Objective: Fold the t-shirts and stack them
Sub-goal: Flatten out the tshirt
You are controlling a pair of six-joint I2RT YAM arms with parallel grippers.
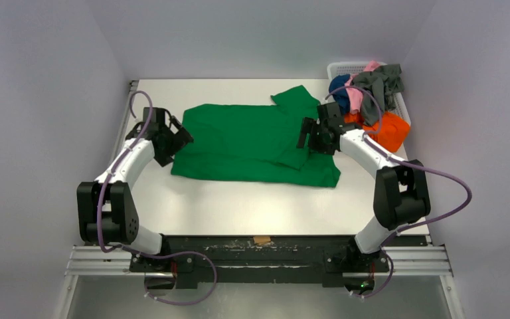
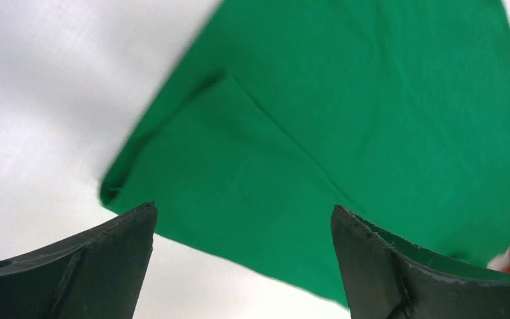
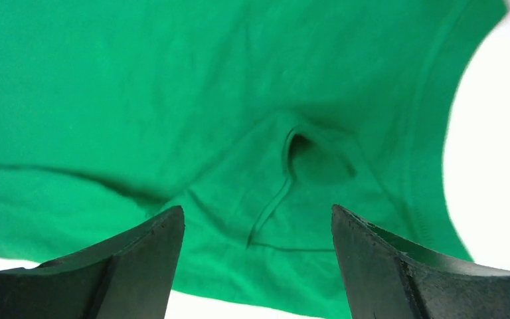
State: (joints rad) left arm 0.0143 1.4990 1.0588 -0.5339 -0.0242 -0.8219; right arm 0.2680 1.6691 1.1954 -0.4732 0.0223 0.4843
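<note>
The green t-shirt [image 1: 252, 143] lies spread on the bench [image 1: 239, 199]; the other t-shirts [image 1: 382, 80] sit heaped in the basket [image 1: 340, 66]. The left hand [image 1: 174, 136] and right hand [image 1: 309, 136] hover over opposite ends, both open and empty. Thin, limp cloth: it will sag and slide, so pinch corners or hemmed edges, probably 2 at once

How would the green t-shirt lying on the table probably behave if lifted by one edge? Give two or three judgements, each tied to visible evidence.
Probably floppy: the green t-shirt lies flat with soft folds and a pucker. Likely light: the cloth looks thin, hugging the table. Lifted by one edge, it would probably drape and trail.
</note>
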